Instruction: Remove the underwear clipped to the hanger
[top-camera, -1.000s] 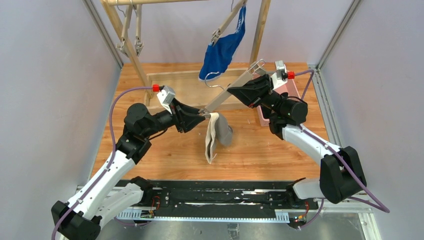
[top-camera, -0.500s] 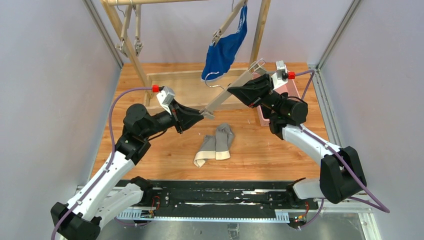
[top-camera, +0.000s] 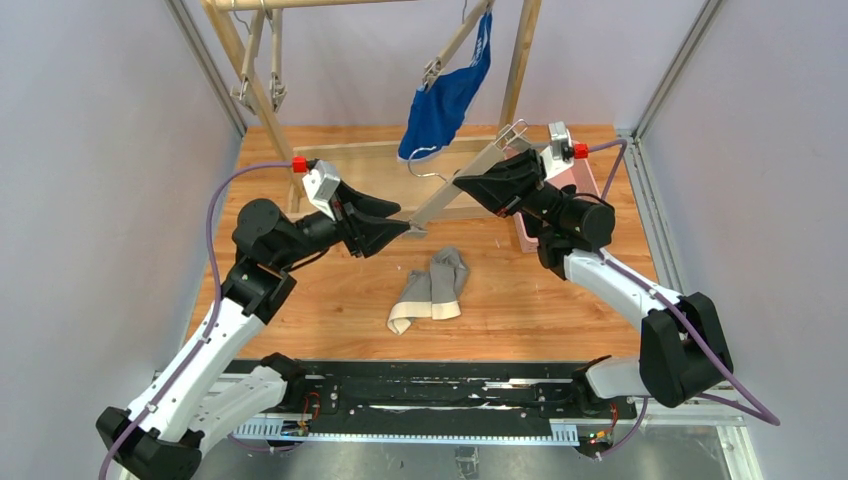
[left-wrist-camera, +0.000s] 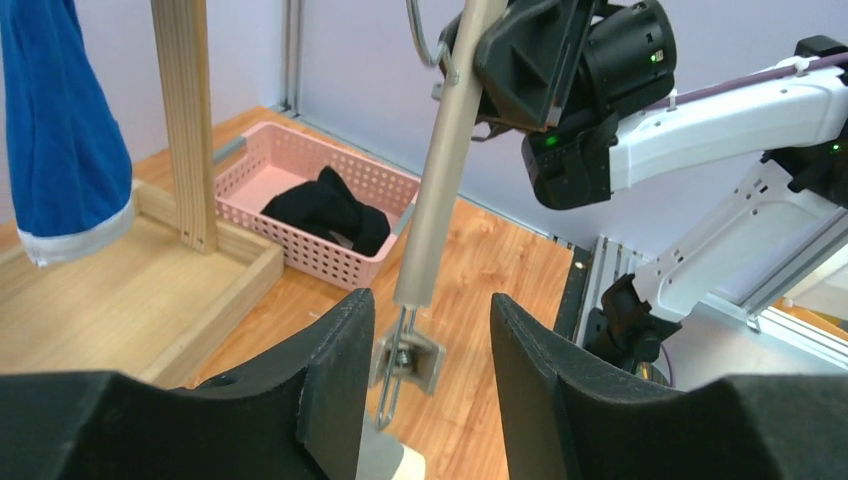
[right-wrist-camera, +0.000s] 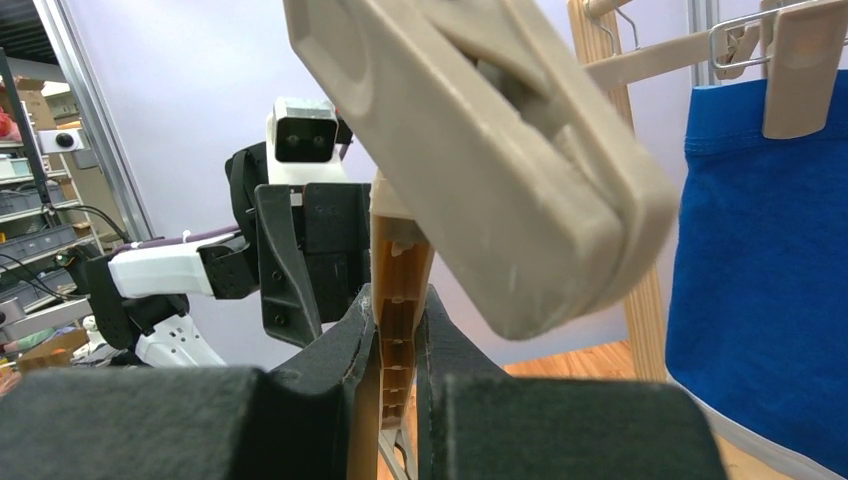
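Note:
My right gripper (top-camera: 462, 185) is shut on the beige bar of a clip hanger (top-camera: 455, 188) and holds it tilted above the table; the bar sits between its fingers in the right wrist view (right-wrist-camera: 398, 290). My left gripper (top-camera: 402, 226) is open just above the hanger's empty lower clip (left-wrist-camera: 410, 355). The grey underwear (top-camera: 430, 290) lies crumpled on the table below that clip. The blue underwear (top-camera: 445, 100) hangs clipped to another hanger on the rack. The black underwear (left-wrist-camera: 330, 210) lies in the pink basket (left-wrist-camera: 300, 255).
A wooden rack (top-camera: 250, 75) with a base frame (top-camera: 385, 150) stands at the back, and empty clip hangers (top-camera: 262, 60) hang at its left. The pink basket is partly behind my right arm. Metal frame posts bound both sides.
The grey underwear came off the lower clip and fell to the table. My left gripper then rose a little, with its jaws open.

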